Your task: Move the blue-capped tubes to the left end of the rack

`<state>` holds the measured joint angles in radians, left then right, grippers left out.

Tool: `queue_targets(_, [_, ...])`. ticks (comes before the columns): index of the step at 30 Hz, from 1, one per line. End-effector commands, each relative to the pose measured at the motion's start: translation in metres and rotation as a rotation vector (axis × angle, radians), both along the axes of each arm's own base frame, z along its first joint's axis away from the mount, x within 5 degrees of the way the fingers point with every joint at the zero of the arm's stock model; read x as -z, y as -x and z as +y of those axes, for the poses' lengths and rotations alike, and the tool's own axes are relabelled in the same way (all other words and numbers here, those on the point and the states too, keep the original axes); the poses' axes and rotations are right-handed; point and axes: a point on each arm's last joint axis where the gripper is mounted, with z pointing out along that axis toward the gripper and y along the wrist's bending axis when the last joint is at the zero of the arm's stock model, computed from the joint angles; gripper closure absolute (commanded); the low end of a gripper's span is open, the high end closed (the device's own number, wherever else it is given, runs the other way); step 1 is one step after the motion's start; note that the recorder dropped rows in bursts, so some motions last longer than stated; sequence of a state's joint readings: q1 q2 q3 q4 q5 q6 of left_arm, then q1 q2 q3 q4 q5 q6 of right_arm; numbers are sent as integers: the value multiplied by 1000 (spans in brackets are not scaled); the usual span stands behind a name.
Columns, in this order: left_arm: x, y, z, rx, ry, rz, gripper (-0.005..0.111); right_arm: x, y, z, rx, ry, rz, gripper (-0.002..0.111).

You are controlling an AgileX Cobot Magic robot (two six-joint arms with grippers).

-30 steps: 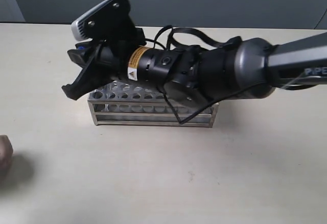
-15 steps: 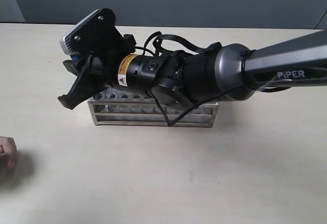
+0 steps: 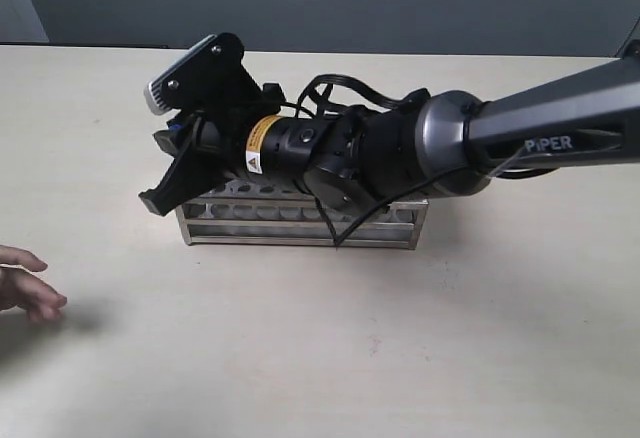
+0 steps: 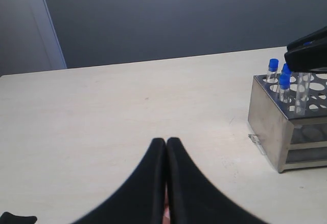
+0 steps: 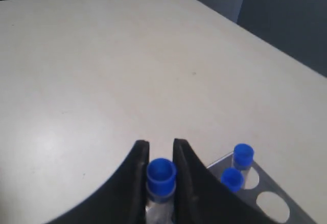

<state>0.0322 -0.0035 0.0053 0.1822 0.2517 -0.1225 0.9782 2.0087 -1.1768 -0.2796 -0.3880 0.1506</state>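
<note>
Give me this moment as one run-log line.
right gripper: shut on blue-capped tube | location: left end of rack | left gripper: shut, empty | person's hand: clear of rack

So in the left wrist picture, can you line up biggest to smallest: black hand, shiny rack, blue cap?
1. left hand, though nearness to the camera makes that unsure.
2. rack, cut off at the edge.
3. blue cap, clearly smallest.

Rack [image 3: 300, 228] at table [image 3: 450, 338] centre; R gripper [image 5: 160, 144] over its L end, tube [image 5: 161, 175] between fingers; other tubes [image 5: 243, 155] in L-end holes; hand [image 3: 25, 283] front-L.
</note>
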Motion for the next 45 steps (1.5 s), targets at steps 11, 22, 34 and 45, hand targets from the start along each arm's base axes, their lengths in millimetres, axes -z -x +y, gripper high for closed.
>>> queue_targets(11, [-3, 0, 0, 6, -2, -14, 106, 18, -5, -1, 35, -14, 80, 92])
queue_targets(22, [-3, 0, 0, 6, -2, -14, 106, 0, -4, -4, 49, -26, 79, 69])
queue_targets(34, [-3, 0, 0, 6, -2, -14, 106, -135, 26, -112, 166, 2, -105, 108])
queue_targets(45, [-3, 0, 0, 6, -2, -14, 106, -145, 75, -217, 344, -64, -32, 108])
